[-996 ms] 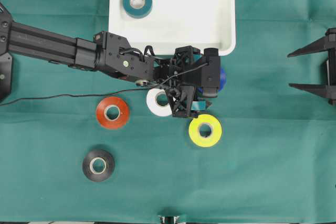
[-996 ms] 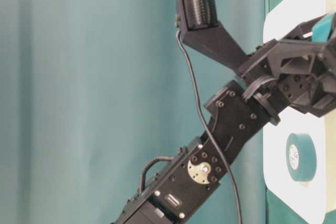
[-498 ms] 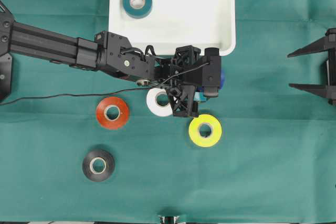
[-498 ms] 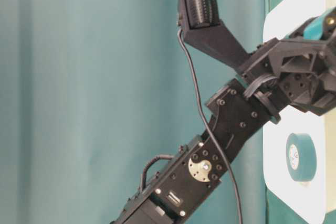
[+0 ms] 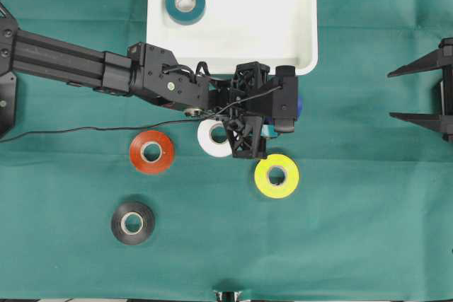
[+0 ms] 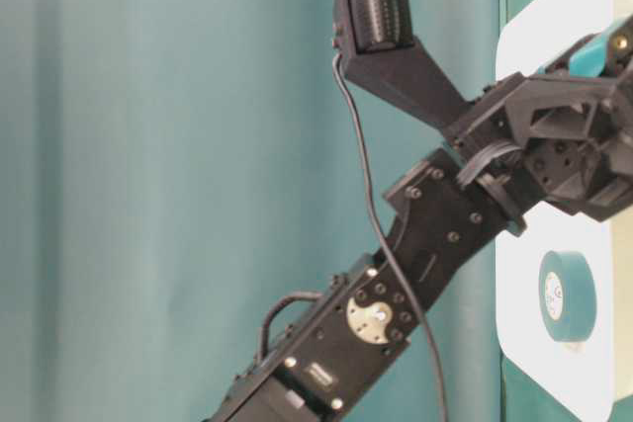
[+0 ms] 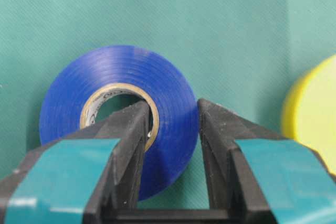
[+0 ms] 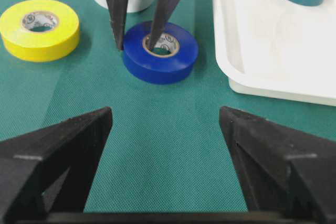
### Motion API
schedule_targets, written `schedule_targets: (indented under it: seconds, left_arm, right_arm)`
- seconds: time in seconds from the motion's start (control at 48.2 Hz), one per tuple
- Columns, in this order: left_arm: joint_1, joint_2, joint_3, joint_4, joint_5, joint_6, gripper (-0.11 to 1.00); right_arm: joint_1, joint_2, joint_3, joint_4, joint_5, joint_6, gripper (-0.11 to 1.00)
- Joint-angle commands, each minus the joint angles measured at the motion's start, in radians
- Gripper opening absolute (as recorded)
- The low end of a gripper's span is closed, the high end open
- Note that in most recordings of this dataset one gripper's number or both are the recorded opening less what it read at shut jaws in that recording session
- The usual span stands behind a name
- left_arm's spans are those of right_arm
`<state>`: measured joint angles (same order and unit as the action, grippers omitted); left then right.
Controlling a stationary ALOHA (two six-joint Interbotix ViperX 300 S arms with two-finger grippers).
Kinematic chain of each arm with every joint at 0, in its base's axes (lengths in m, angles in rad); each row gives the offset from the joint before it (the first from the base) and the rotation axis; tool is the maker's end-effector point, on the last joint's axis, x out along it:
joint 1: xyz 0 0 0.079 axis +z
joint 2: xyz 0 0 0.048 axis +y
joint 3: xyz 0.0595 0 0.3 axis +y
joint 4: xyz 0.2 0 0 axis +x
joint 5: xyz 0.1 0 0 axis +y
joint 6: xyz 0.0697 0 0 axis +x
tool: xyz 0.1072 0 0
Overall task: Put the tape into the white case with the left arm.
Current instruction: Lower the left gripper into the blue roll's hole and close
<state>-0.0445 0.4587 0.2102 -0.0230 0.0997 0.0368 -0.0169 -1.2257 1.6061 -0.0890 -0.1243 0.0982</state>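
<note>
The left tool (image 8: 135, 44) is clamped on the wall of the blue tape (image 8: 160, 54), one finger in its core, one outside. The roll lies flat on the table (image 5: 354, 231), just beside the white case (image 5: 241, 12), which sits against the far edge holding a teal roll (image 5: 185, 3). The right tool (image 8: 163, 150) stands wide apart, gripping nothing.

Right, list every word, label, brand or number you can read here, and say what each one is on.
No text can be read in any view.
Blue tape roll, inner cardboard core: faint dark print, too blurred to read.
Teal tape roll in the white case, core: small marks, too small to read.
Yellow tape roll, core: grey print, too small to read.
</note>
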Motion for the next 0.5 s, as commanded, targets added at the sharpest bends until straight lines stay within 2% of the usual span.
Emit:
schedule_targets:
  seconds: [0.0, 0.477]
  left_arm:
    - [-0.029, -0.074, -0.021, 0.002, 0.005, -0.002, 0.26]
    - [-0.071, -0.198, -0.021, 0.002, 0.100, -0.002, 0.26]
  right_arm:
    - [0.000, 0.006, -0.011, -0.002, -0.011, 0.002, 0.86]
    - [-0.002, 0.006, -0.012, -0.002, -0.011, 0.002, 0.86]
